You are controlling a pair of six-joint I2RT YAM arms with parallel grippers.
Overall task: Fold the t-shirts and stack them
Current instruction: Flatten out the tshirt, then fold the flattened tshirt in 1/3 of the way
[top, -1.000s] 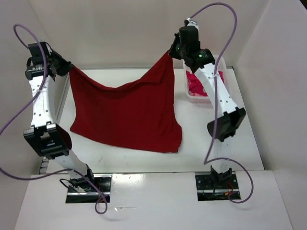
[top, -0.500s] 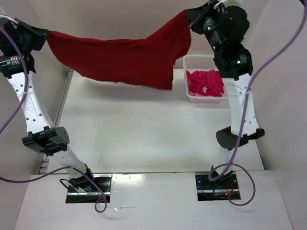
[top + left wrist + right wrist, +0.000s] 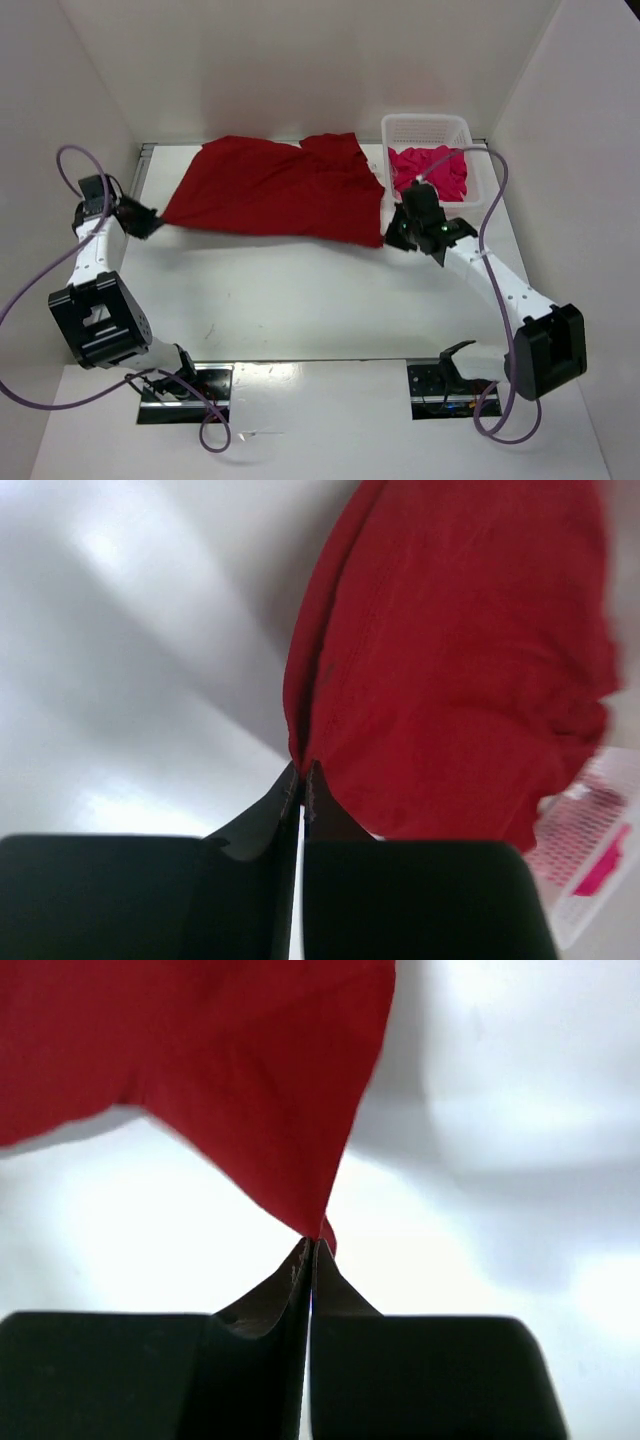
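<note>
The dark red t-shirt [image 3: 280,190] is spread over the far half of the table, stretched between my two grippers. My left gripper [image 3: 150,222] is shut on its near left corner, seen pinched in the left wrist view [image 3: 300,765]. My right gripper [image 3: 392,232] is shut on its near right corner, seen in the right wrist view [image 3: 315,1238]. The bright magenta-pink t-shirt [image 3: 432,170] lies crumpled in the white lattice basket [image 3: 425,127] at the far right. The pale pink t-shirt is out of view.
The basket stands against the back right, just behind my right gripper. White walls enclose the table on the left, back and right. The bare white table surface [image 3: 300,290] lies between the shirt and the arm bases.
Both grippers came down from high above the table to lower above it, still holding the dark red shirt. The shirt went from hanging in the air to being spread low over the table.
</note>
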